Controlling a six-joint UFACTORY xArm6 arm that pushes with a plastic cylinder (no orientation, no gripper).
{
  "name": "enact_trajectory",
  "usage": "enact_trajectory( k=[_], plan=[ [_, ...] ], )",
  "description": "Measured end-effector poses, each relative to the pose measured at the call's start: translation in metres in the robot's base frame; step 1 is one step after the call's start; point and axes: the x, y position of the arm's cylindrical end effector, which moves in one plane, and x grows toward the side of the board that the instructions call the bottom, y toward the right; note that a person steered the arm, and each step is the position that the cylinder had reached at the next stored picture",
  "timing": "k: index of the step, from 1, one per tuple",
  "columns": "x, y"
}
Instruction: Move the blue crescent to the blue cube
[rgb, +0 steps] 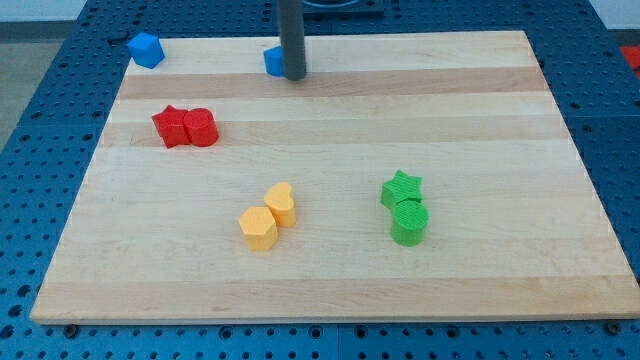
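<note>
Wooden tabletop (330, 280): blue cube (146, 49) at top-left corner, path along top edge unblocked. You see no fingers, just my tip (293, 76) touching blue crescent (273, 61), on its right.

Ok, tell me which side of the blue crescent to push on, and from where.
Push the blue crescent on the side facing the view's right, since the blue cube lies to the view's left along the board's top edge. My tip is already against that side. The rod hides the crescent's curve there, so expect slipping.
</note>
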Motion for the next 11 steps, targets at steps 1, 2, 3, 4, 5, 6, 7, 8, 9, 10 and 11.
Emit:
enact_trajectory(
  k=[1, 2, 3, 4, 5, 6, 7, 8, 9, 10, 11],
  plan=[
    [-0.005, 0.031],
    [-0.025, 0.042],
    [-0.027, 0.022],
    [-0.027, -0.008],
    [-0.027, -0.052],
    [-0.027, -0.095],
    [-0.027, -0.13],
    [-0.021, -0.142],
    [-0.005, -0.144],
    [-0.005, -0.165],
    [-0.005, -0.183]
  ],
)
